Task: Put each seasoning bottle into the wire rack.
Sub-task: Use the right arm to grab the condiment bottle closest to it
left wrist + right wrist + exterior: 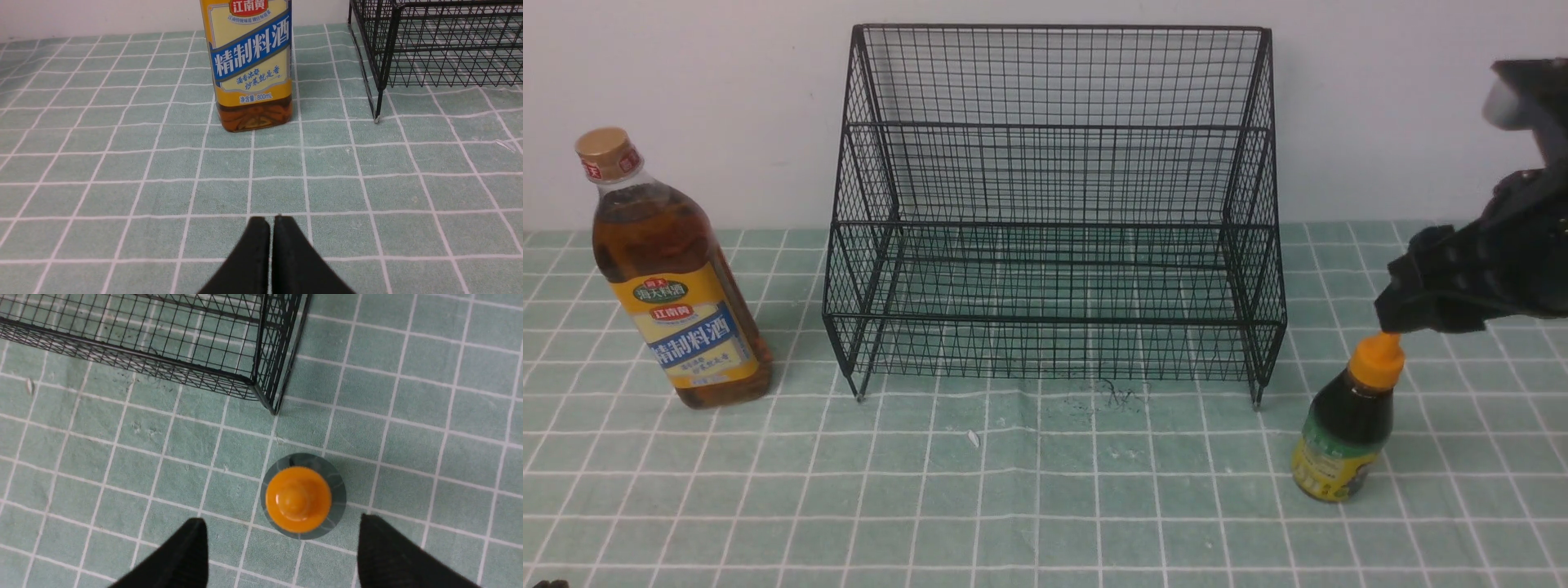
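The tall amber bottle (674, 278) with a gold cap stands upright left of the black wire rack (1054, 220). Its lower half shows in the left wrist view (252, 65), a good way ahead of my shut, empty left gripper (271, 220). The small dark bottle (1346, 425) with an orange nozzle cap stands upright by the rack's front right leg. My right gripper (1413, 314) hovers just above its cap. In the right wrist view the gripper (282, 524) is wide open, with the orange cap (298, 499) just ahead of the gap. The rack holds nothing.
A green checked cloth (1045, 490) covers the table. A white wall stands right behind the rack. A small white scrap (973, 438) and dark specks (1119, 396) lie in front of the rack. The rack's corner shows in the right wrist view (261, 390) and the left wrist view (378, 102).
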`<action>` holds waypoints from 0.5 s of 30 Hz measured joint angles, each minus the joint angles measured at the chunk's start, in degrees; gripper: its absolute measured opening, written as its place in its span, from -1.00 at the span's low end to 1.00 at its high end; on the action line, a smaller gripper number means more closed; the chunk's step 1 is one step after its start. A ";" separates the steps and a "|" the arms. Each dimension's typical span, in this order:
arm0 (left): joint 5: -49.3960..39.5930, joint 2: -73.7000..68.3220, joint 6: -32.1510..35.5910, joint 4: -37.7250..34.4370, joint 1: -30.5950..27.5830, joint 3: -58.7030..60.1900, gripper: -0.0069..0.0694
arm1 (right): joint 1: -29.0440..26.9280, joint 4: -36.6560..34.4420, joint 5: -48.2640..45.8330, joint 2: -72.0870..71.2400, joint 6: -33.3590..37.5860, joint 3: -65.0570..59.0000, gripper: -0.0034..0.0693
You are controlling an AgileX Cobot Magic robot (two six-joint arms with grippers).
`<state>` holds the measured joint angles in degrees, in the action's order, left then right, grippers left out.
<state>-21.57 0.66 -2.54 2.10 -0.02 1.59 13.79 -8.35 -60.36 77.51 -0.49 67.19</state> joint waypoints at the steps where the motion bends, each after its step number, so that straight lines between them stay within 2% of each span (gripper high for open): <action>1: 0.00 0.00 0.00 0.00 0.00 0.00 -0.83 | 0.00 0.05 0.24 1.16 -0.07 0.00 0.45; 4: 0.00 0.00 0.00 0.00 0.00 0.00 -0.83 | 0.00 0.80 0.75 5.14 -0.12 0.00 0.56; 6: 0.00 0.00 0.00 0.00 0.00 0.00 -0.83 | 0.00 0.99 0.92 6.88 -0.13 0.00 0.57; 9: 0.00 0.00 0.00 0.00 0.00 0.00 -0.83 | 0.00 1.42 1.40 10.50 -0.24 0.00 0.47; 10: 0.00 0.00 0.00 0.00 0.00 0.00 -0.83 | 0.00 1.50 1.61 12.44 -0.18 0.00 0.26; 11: 0.00 0.00 0.00 0.00 0.00 0.00 -0.83 | 0.00 1.50 1.61 12.44 -0.13 0.00 0.23; 12: 0.00 0.00 0.00 0.00 0.00 0.00 -0.83 | 0.00 1.42 1.66 13.21 0.49 0.00 -0.06; 15: 0.00 0.00 0.00 0.00 0.00 0.00 -0.83 | 0.00 1.27 0.49 12.44 2.82 0.72 -0.09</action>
<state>-21.57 0.66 -2.54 2.10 -0.02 1.59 13.79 -7.09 -59.87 89.95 2.33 67.92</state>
